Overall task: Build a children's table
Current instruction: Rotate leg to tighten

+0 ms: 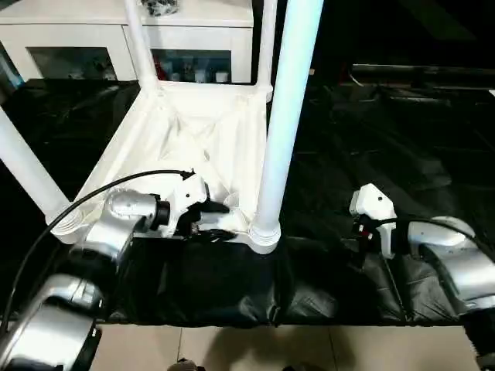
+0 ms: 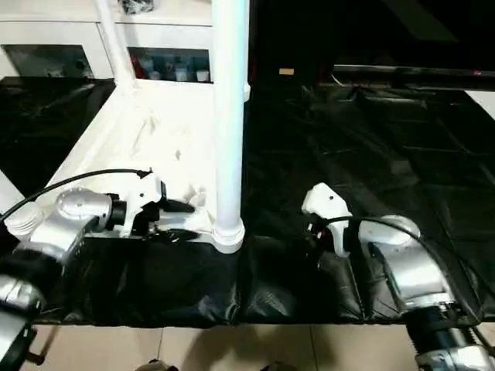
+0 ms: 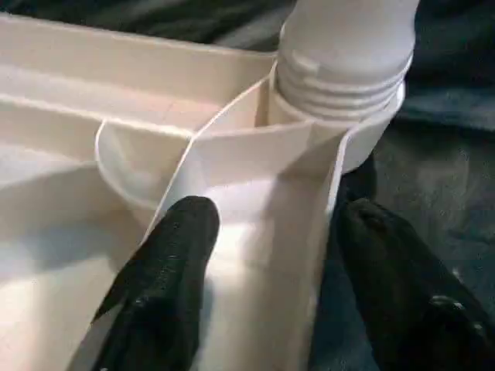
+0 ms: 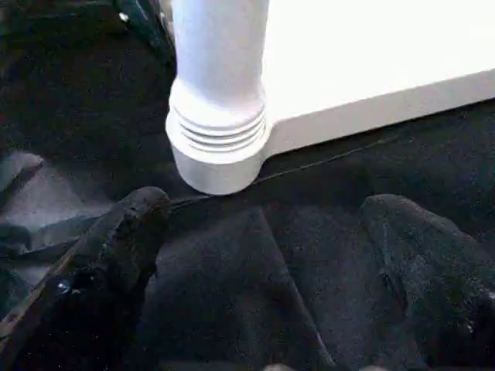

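The left arm reaches forward from the lower left, its silver forearm bent inward, and a black cable arches over it. The left hand (image 1: 210,220) points to the right, level with the surface. Its two black fingers (image 3: 166,270) stand apart, one on each side of a thin white wall. The right arm comes in from the lower right. The right hand (image 2: 325,232) points to the left and low, with its fingers (image 4: 116,255) spread wide and nothing between them.
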### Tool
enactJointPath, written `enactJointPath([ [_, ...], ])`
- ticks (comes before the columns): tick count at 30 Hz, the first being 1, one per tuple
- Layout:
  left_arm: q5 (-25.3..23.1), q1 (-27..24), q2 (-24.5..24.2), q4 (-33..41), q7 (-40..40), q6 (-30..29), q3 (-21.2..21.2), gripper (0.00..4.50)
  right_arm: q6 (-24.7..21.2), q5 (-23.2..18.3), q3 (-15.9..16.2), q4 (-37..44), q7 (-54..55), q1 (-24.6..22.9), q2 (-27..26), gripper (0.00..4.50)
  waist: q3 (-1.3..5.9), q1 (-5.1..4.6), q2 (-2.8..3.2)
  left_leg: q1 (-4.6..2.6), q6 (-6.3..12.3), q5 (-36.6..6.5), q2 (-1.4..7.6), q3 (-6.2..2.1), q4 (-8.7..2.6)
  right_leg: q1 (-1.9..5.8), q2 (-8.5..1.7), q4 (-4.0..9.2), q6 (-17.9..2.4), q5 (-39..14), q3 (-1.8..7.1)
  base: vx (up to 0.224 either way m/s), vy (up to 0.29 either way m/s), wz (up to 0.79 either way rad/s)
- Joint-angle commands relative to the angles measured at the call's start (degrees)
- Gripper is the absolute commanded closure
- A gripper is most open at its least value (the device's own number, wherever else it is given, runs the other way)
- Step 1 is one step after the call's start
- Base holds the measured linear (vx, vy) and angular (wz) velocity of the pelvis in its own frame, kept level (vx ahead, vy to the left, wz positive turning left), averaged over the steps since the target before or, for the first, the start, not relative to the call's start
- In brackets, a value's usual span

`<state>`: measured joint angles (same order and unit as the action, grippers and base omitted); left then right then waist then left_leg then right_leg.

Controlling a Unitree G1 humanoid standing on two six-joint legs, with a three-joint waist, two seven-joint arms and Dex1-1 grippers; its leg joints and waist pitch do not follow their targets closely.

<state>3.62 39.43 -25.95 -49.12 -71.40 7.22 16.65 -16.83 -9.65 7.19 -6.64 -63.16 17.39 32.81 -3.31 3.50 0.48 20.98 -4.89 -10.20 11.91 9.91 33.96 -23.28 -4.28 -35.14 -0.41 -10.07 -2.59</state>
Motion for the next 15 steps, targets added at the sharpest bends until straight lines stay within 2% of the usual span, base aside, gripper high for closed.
enactJointPath([
  [1,-0.74,0.83,-0.25,-0.7,-0.63,0.6,0.42,1.87,-0.92,-0.77,-0.16,1.12,-0.59,-0.56,0.73,0.0,4.11,0.37,0.25,-0.57,2.03,-13.47,0.74,0.12,-3.65,3.3,-2.73,4.19,-13.36,-11.11,1.82,0.0,0.0,0.0],
  [12,-2.88,5.48,0.68,-10.4,-3.67,3.21,0.07,2.78,-5.32,-1.6,0.53,4.42,-0.45,-0.91,1.6,0.0,4.06,0.66,-0.02,-0.45,1.81,-12.78,0.71,0.07,-3.69,3.4,-2.88,4.27,-13.17,-11.38,1.8,0.0,0.0,0.0],
  [15,-3.32,6.34,0.82,-11.8,-3.93,3.52,-0.03,2.92,-5.81,-1.82,0.56,4.84,-0.44,-0.94,1.75,0.0,4.07,0.79,0.17,-0.61,1.61,-13.08,0.76,0.12,-3.66,3.3,-2.96,4.35,-13.19,-12.22,1.84,0.0,0.0,0.0],
])
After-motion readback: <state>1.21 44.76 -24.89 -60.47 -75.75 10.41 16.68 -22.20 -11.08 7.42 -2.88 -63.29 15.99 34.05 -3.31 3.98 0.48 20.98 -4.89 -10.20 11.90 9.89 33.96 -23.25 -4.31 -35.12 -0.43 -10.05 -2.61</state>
